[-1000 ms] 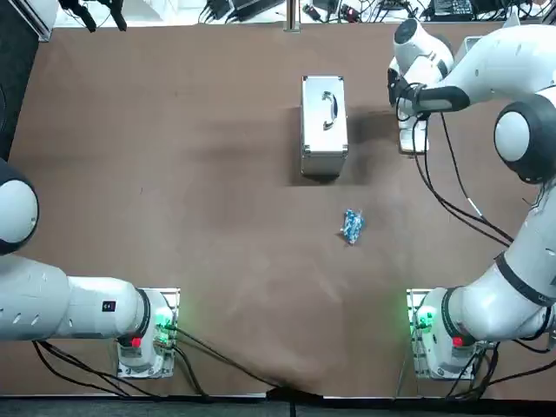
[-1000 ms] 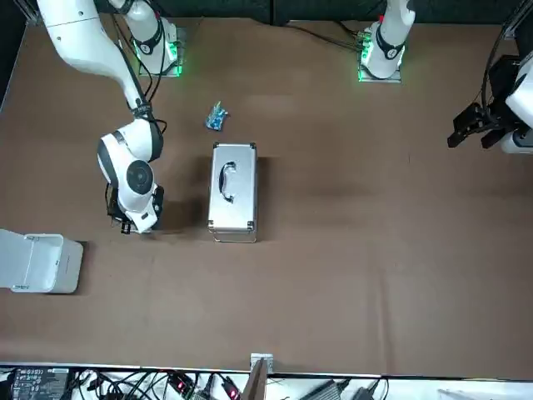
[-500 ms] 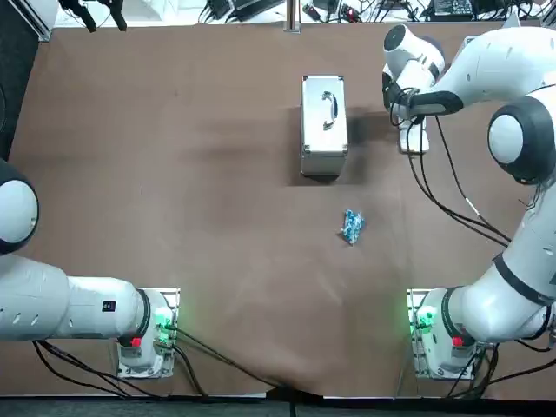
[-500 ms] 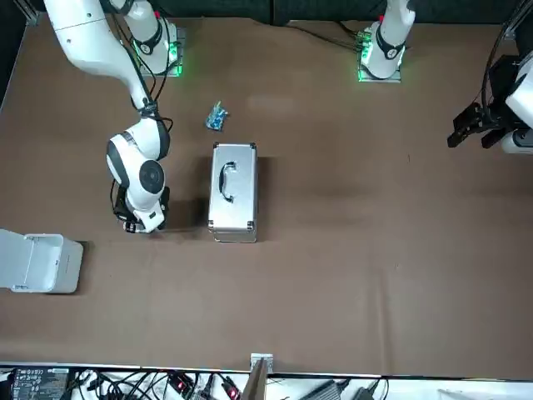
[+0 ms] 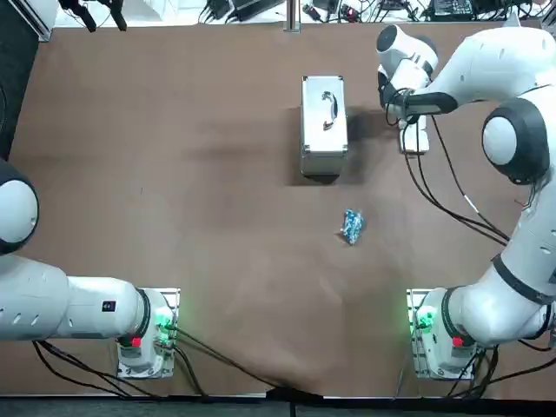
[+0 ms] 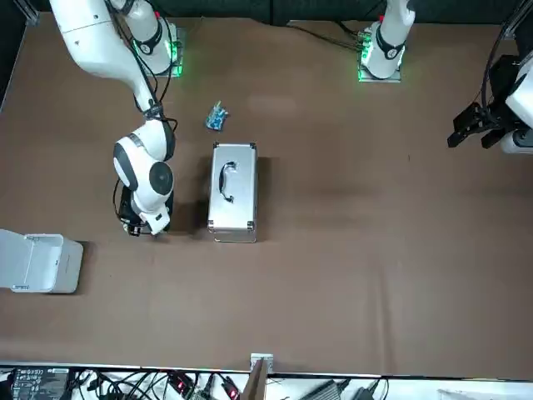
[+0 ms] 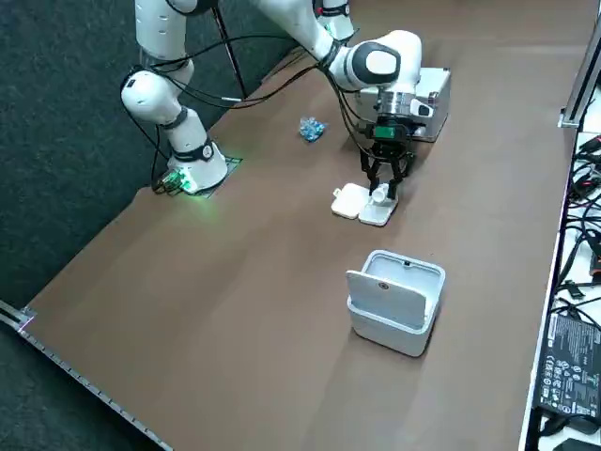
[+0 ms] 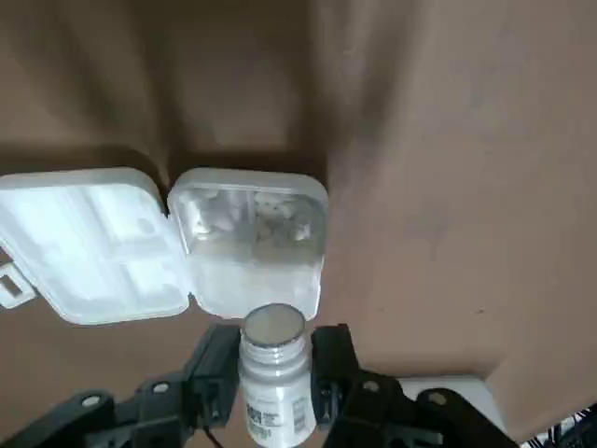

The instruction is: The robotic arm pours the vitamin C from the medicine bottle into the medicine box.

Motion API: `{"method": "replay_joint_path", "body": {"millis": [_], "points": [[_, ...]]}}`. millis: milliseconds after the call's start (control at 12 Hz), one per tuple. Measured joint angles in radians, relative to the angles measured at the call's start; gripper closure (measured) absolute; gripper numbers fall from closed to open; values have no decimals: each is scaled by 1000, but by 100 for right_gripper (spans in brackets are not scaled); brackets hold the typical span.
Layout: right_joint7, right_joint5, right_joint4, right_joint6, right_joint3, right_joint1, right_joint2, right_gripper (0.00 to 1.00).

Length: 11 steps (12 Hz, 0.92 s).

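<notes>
White plastic medicine bottle (image 8: pixel 272 392) w/ printed label and grey round end sits just above the near edge of the translucent white medicine box (image 8: pixel 252 285), close to it, at the far right of the brown table (image 5: pixel 174 174). Whether bottle and box touch cannot be told. The grey end faces toward the box; whether it is a cap, a seal or an open mouth cannot be told, nor exactly how far the bottle is tipped.

Box is open, and its hinged lid (image 8: pixel 89 247) lies flat beside it. A few pale pieces show in the compartments farthest from the bottle, prob. tablets; nearer part looks bare.

Right gripper (image 8: pixel 275 357) points down over the box, black fingers (image 8: pixel 216 362) closed snug on the bottle's sides, one each side.

Judgement: grasp and carry are done and the bottle is at the pour spot. Some vit. C seems already in the box, so the pour is begun or partly done; nothing shows falling. Left to do: finish emptying, then set the bottle down.

Further out, well apart from the work:
- a silver metal case (image 5: pixel 324 126) w/ top handle
- a small blue crinkled packet (image 5: pixel 352 226)
- a white open-lidded bin (image 7: pixel 394 301)
</notes>
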Motion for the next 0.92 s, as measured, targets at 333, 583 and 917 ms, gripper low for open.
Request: {"method": "replay_joint_path", "body": {"millis": [333,583,917], "points": [[13,-38,27,-31,0,10,18,57],[18,-76,29,-40,-2,8,29,57],[23,-133,28,-59,-1,9,46,57]]}}
